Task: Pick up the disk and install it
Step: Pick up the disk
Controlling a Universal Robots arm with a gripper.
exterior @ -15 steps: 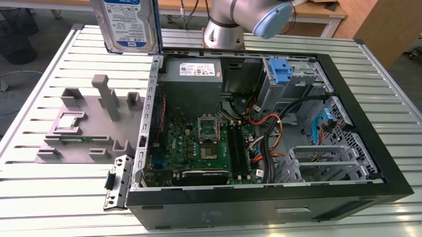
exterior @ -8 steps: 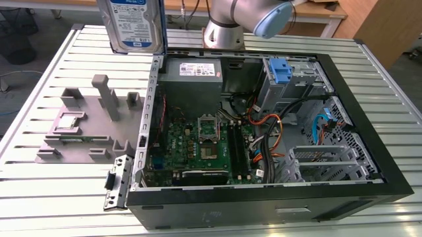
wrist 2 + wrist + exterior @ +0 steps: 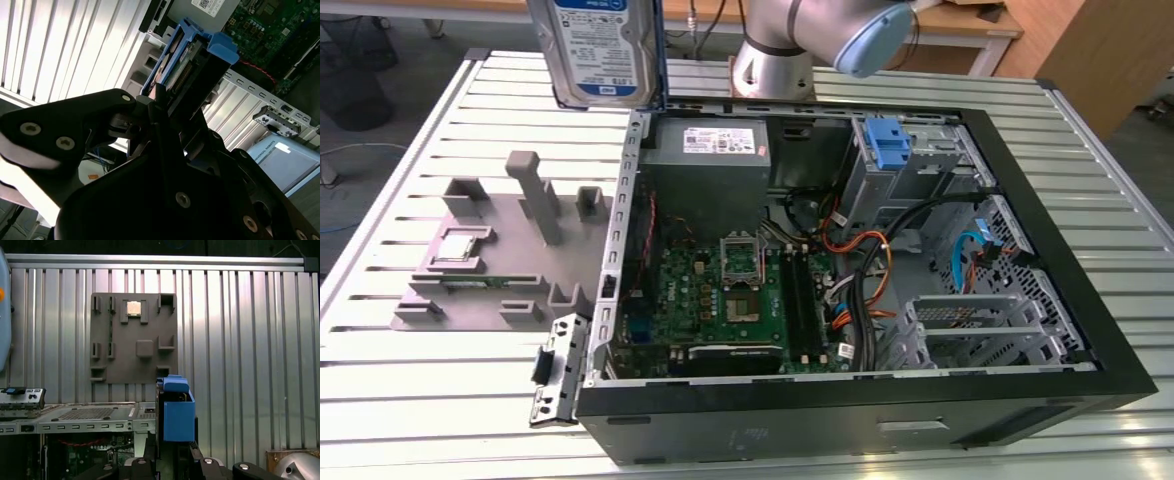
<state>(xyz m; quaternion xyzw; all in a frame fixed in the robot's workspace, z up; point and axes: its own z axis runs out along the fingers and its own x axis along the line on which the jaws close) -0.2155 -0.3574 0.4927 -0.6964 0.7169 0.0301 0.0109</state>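
In the exterior view, the disk is hanging upright in the upper left of the frame. It is lifted clear of the table and is standing just beyond the far wall of the open case, near the power supply. The arm is rising at the top centre. A grey fixture is lying on the table at the exterior view's left. A bare blue bracket is sitting in the drive cage at the upper right of the case. Judging from this, the pick-up is looking done, while the install is not yet done, since the disk is outside the case and in no bay.

In the second wrist view, the gripper is clamping the near end of the disk. Its jaws are closing tight on the two flat faces, with no gap showing between them and the drive. The blue carrier is framing the disk's far end, and nothing else but the gripper is touching it. The case wall and the board are lying beyond it.

In the first wrist view, the disk is showing edge-on, sticking out from the gripper and pointing toward the fixture. The slatted table is running behind it, and the case rim is lying just beside it, apart from it.
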